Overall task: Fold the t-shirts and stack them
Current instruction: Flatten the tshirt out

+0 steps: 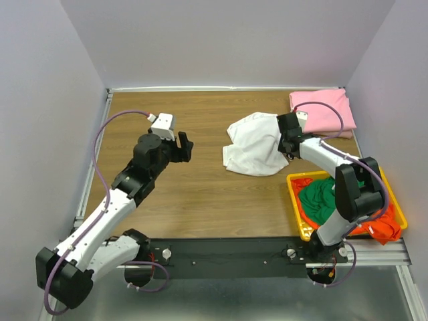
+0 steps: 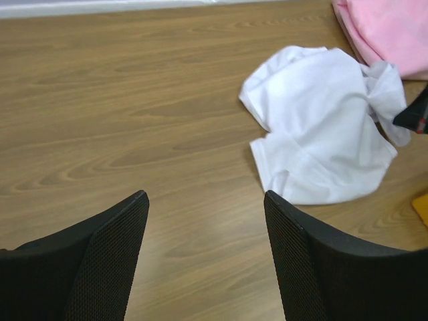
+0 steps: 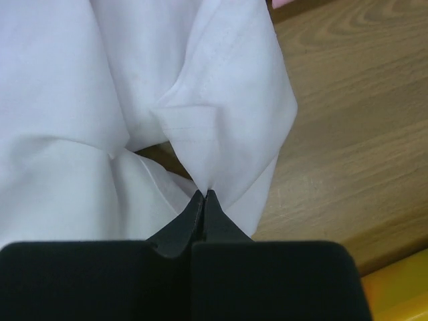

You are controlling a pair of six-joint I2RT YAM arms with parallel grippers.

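Note:
A crumpled white t-shirt [image 1: 254,146] lies on the wooden table right of centre, also in the left wrist view [image 2: 321,134]. My right gripper [image 1: 290,151] [image 3: 204,194] is shut on a fold of the white t-shirt [image 3: 200,100] at its right edge. A folded pink t-shirt [image 1: 322,110] [image 2: 388,27] lies at the back right corner. Green [image 1: 319,198] and orange [image 1: 381,227] t-shirts sit bunched in the basket. My left gripper [image 1: 184,148] [image 2: 206,200] hovers open over bare wood, left of the white t-shirt, holding nothing.
A yellow plastic basket [image 1: 294,207] stands at the front right beside the right arm's base. Grey walls close in the table on three sides. A metal rail [image 1: 267,251] runs along the near edge.

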